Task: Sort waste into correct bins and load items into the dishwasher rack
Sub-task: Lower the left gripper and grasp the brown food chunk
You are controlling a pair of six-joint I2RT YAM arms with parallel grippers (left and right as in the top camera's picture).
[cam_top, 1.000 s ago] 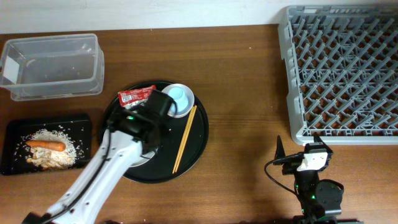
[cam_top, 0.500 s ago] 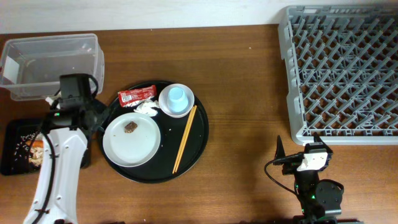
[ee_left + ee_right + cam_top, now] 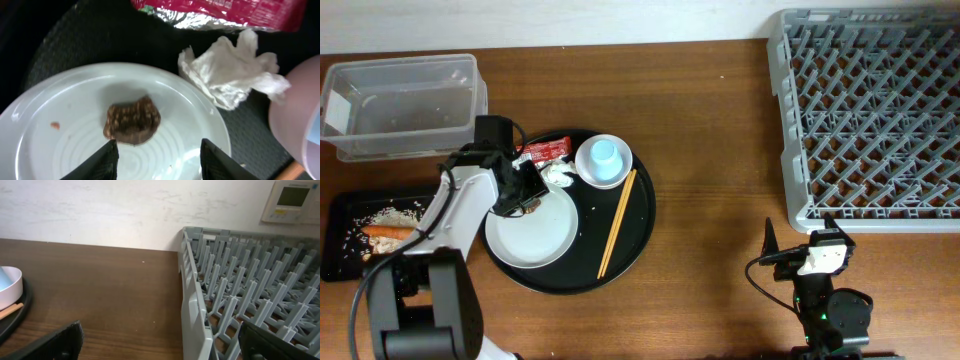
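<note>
In the left wrist view a brown lump [image 3: 132, 120] lies on the white plate [image 3: 60, 145]. My left gripper [image 3: 162, 160] hangs open just short of it, nothing between its fingers. From overhead that gripper [image 3: 527, 200] sits over the plate's [image 3: 535, 240] upper left. A crumpled tissue [image 3: 557, 173] and a red sachet [image 3: 542, 150] lie beside the plate. The pale-blue cup [image 3: 605, 153] stands in the small white dish [image 3: 617, 170]. The black tray [image 3: 350, 205] holds rice and a carrot [image 3: 390, 232]. The clear tub [image 3: 405, 105] stands behind it. My right gripper [image 3: 165, 347] is open beside the rack [image 3: 225, 310].
Plate, dish, tissue and sachet all rest on a large round black tray [image 3: 635, 235], along with a pair of wooden chopsticks [image 3: 617, 222]. The grey rack [image 3: 870, 110] fills the back right corner. Bare brown table lies between the round tray and the rack.
My left arm swung from the plate out to the left by the tub and black tray, then came back over the plate with its jaws wider. The right arm stayed still.
</note>
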